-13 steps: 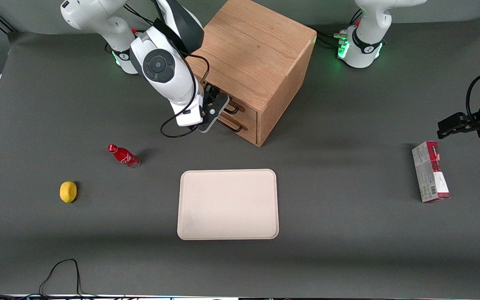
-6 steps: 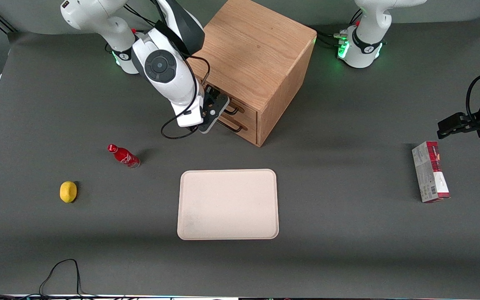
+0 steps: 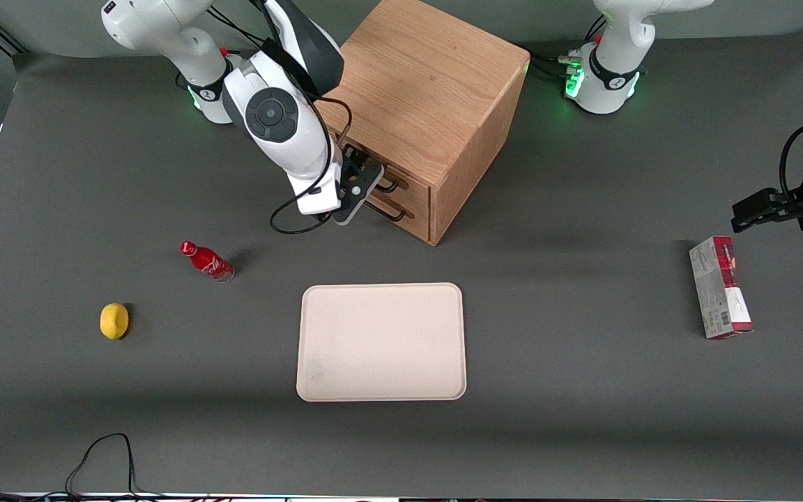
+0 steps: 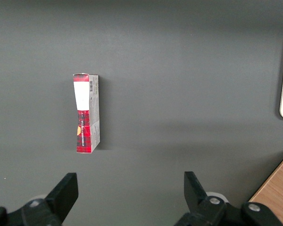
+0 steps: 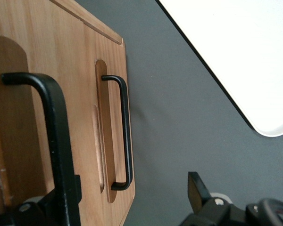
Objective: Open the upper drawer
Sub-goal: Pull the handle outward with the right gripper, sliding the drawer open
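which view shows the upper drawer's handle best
The right wrist view: the upper drawer's handle is a thick black bar close up, with the hand open around it. The front view shows only its end past the hand. The left wrist view doesn't show it.

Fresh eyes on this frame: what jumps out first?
The oak cabinet with its two black bar handles, standing farther from the front camera than the pale tray. The working arm's tool is right in front of the upper drawer, fingers open, one beside the upper handle; the drawer looks shut. Scattered extras: a red bottle and a lemon toward the working arm's end, a red-and-white box toward the parked arm's.
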Controlling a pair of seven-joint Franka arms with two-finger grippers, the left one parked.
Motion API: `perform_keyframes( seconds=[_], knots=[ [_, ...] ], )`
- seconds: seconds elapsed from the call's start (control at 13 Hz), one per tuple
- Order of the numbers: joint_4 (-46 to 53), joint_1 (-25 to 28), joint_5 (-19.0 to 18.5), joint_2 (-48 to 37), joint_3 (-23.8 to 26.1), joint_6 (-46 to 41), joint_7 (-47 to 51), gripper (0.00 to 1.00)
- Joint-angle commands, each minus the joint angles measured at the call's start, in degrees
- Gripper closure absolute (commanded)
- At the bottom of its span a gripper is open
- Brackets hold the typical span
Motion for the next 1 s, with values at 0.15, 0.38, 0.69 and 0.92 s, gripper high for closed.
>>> perform_keyframes(
  seconds=[0.15,0.38,0.69,0.92],
  knots=[
    [1.04,0.16,-6.09,-0.25,-1.78,0.6,0.29,0.0],
    [1.56,0.07,-6.46,-0.25,-3.26,0.59,0.12,0.0],
    [2.01,0.07,-7.33,-0.17,-4.15,0.68,0.12,0.0],
    [2.8,0.07,-8.92,0.01,-5.56,0.68,-0.05,0.0]
  ],
)
